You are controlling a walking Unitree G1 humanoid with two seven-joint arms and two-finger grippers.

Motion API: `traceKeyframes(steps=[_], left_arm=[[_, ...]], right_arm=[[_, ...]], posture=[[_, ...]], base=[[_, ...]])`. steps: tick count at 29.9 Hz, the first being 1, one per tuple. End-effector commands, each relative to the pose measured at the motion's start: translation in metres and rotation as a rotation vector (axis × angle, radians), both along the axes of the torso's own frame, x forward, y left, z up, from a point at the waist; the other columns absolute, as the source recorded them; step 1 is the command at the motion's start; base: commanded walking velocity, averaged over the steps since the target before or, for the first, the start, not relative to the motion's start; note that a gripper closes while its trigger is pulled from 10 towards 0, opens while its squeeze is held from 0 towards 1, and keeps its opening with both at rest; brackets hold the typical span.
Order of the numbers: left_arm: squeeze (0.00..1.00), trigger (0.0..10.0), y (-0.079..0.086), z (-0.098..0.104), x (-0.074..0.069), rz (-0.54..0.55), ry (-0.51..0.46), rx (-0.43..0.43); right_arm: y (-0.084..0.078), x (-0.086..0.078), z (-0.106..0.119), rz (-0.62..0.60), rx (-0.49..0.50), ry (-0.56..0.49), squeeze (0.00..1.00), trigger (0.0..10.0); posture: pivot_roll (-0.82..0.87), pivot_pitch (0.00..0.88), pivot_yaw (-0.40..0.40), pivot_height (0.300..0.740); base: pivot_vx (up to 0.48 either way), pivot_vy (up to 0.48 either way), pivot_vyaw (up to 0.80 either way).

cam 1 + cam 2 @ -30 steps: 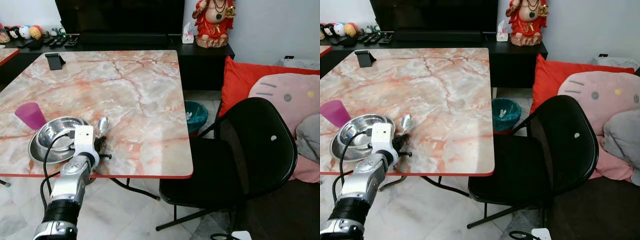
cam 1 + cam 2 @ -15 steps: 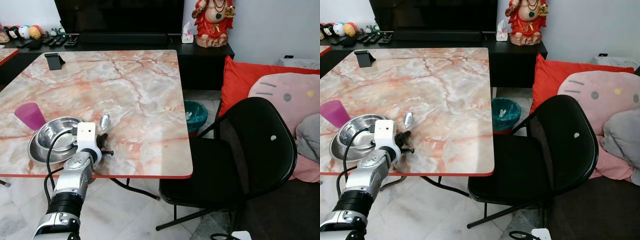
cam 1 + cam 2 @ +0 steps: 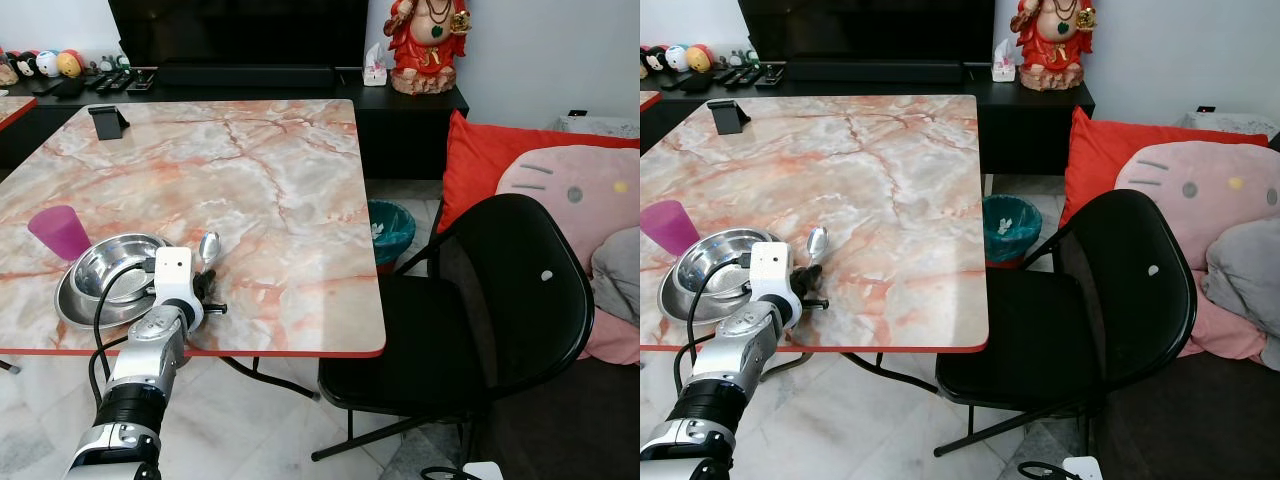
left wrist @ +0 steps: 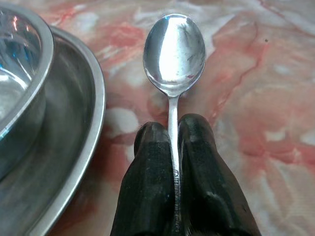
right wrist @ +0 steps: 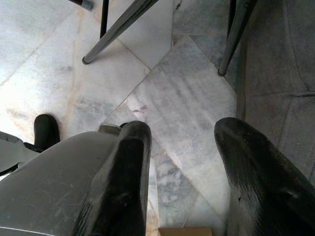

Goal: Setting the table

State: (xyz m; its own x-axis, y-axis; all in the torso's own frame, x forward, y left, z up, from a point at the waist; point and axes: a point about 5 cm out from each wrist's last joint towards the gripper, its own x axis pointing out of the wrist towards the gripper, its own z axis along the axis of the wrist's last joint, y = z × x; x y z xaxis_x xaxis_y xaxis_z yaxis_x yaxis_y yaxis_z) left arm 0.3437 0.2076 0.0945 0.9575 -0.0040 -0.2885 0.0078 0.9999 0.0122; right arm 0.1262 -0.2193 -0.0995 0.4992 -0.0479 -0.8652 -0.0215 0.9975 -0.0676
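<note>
A metal spoon (image 4: 173,54) lies just above or on the marble table (image 3: 280,170), bowl pointing away from me, right beside the steel plate (image 3: 72,309). My left gripper (image 4: 173,132) is shut on the spoon's handle; in the left eye view the left gripper (image 3: 203,290) sits near the table's front edge. A steel bowl (image 3: 112,265) rests on the plate, and a purple cup (image 3: 60,231) stands just left of it. My right gripper (image 5: 182,142) hangs open over the floor, holding nothing.
A black chair (image 3: 480,320) stands at the table's right side. A teal bin (image 3: 391,230) is behind it, red and pink cushions (image 3: 560,190) to the right. A black phone stand (image 3: 108,122) sits at the table's far left corner.
My left gripper with the spoon has shifted slightly right and forward along the plate's edge. The plate, bowl and cup have stayed put.
</note>
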Motion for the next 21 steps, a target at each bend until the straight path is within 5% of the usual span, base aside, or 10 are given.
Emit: traceKeyframes(steps=[1, 16, 17, 21], left_arm=[[0.0, 10.0, 0.0026, 0.006, 0.0033, 0.006, -0.009, 0.002], [0.15, 10.0, 0.0007, -0.0001, 0.0011, 0.008, 0.017, 0.002], [0.44, 10.0, 0.0004, -0.0001, 0.0011, 0.008, 0.017, 0.002], [0.44, 10.0, -0.0003, 0.0004, 0.0014, 0.008, 0.016, 0.002]], right_arm=[[0.0011, -0.001, -0.0006, -0.006, 0.004, 0.005, 0.0, 10.0], [0.0012, -0.0011, -0.0007, -0.004, 0.004, 0.005, 0.0, 10.0], [0.0012, -0.0011, -0.0007, -0.004, 0.004, 0.006, 0.0, 10.0], [0.0013, -0.0013, -0.0008, -0.003, 0.004, 0.006, 0.0, 10.0]], posture=[[0.0, 0.0, 0.018, 0.732], [0.0, 0.0, 0.018, 0.732], [0.0, 0.0, 0.018, 0.732], [0.0, 0.0, 0.019, 0.732]], base=[[0.0, 0.0, 0.0], [0.0, 0.0, 0.0], [0.0, 0.0, 0.0], [0.0, 0.0, 0.0]])
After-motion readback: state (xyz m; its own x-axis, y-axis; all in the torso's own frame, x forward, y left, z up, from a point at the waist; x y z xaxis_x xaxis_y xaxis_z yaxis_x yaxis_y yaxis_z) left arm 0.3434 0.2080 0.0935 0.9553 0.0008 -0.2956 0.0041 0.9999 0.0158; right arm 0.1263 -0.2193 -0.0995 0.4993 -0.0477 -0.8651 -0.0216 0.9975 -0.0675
